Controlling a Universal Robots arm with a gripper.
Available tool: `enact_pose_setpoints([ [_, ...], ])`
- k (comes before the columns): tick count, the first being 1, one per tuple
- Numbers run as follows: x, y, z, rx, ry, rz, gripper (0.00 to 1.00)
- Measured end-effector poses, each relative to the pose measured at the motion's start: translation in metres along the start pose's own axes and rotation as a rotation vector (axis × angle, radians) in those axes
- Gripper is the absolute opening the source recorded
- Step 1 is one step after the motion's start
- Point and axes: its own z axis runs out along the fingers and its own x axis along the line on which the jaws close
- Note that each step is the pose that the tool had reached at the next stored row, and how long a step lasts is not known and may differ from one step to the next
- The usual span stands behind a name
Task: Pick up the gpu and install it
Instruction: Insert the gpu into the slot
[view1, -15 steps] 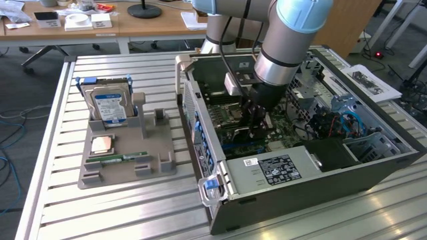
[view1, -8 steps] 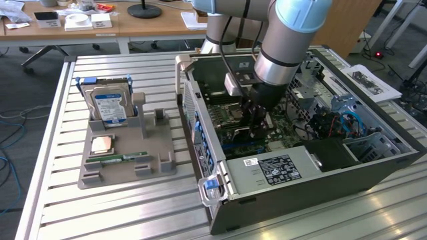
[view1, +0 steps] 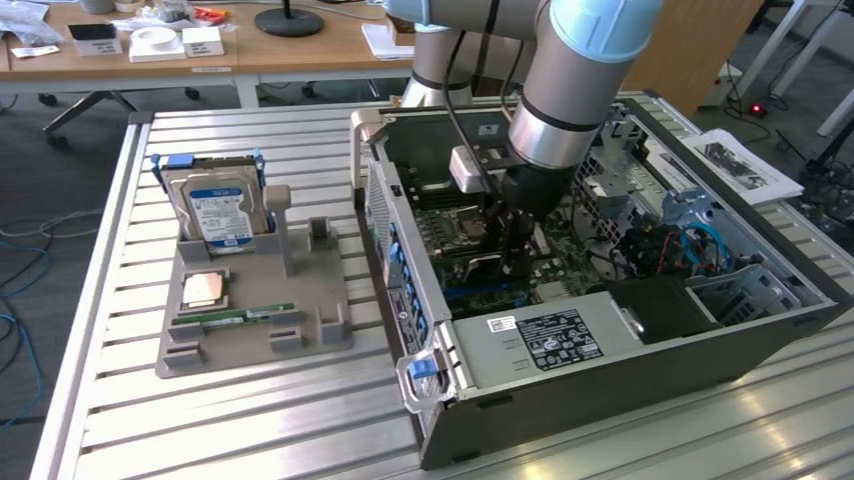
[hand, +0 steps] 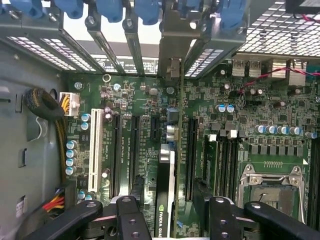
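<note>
arm: is reaching down into the open computer case (view1: 607, 385), which is lying on its side on the bench (view1: 200, 430).
tool (view1: 514, 250): is hanging low inside the case, just above the main board (hand: 145, 105); its fingers (hand: 130, 215) are standing apart, with a gap showing between each of them and the card, so they are clasping nothing.
graphics card (hand: 166, 210): is standing on edge between the two fingers, running in line with the long black slots (hand: 191, 155) and pointing toward the rear openings under the blue clips (hand: 150, 7); I cannot tell whether it is sitting fully in its slot.
processor socket (hand: 272, 185): is lying open-framed on the board, well to one side of the card.
grey holder (view1: 254, 320): is sitting on the bench at the exterior view's left of the case.
hard drive (view1: 220, 210): is standing upright in the holder's far end.
memory stick (view1: 234, 315): is lying flat near the holder's near end, with a small square chip (view1: 204, 290) just behind it.
</note>
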Motion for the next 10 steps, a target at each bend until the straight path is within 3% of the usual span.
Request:
enact_pose_setpoints([
  [10, -0.0002, 0.0029, -0.0038, 0.0064, 0.0002, 0.0, 0.52],
])
